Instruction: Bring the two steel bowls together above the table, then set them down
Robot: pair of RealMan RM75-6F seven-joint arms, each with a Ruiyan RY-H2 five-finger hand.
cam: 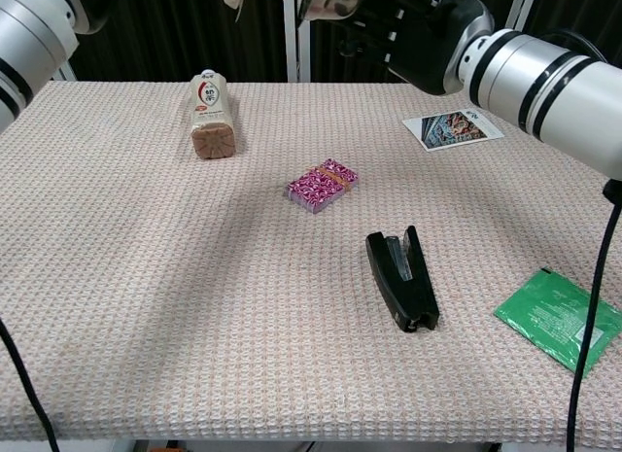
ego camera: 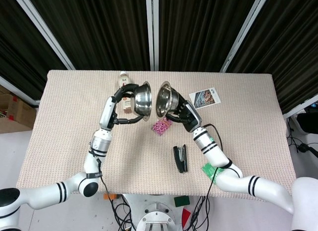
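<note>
Left hand (ego camera: 120, 108) grips one steel bowl (ego camera: 142, 101), right hand (ego camera: 183, 113) grips the other bowl (ego camera: 164, 99), both aloft.
Rims face each other with a slim gap above the far middle of the counter (ego camera: 258, 141). Judging by that, meeting is done; lowering each onto bare cloth comes next, avoiding the pink card pack (ego camera: 161, 126).

Shiny silver bowls (ego camera: 154, 99), pink patterned packet (cam: 322, 185), black stapler (cam: 401, 278).

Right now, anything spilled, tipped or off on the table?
Nothing spilled. The bottle lies on its side near the far left edge. Both steel bowls are held tilted above the table, apart, rims facing each other.
</note>
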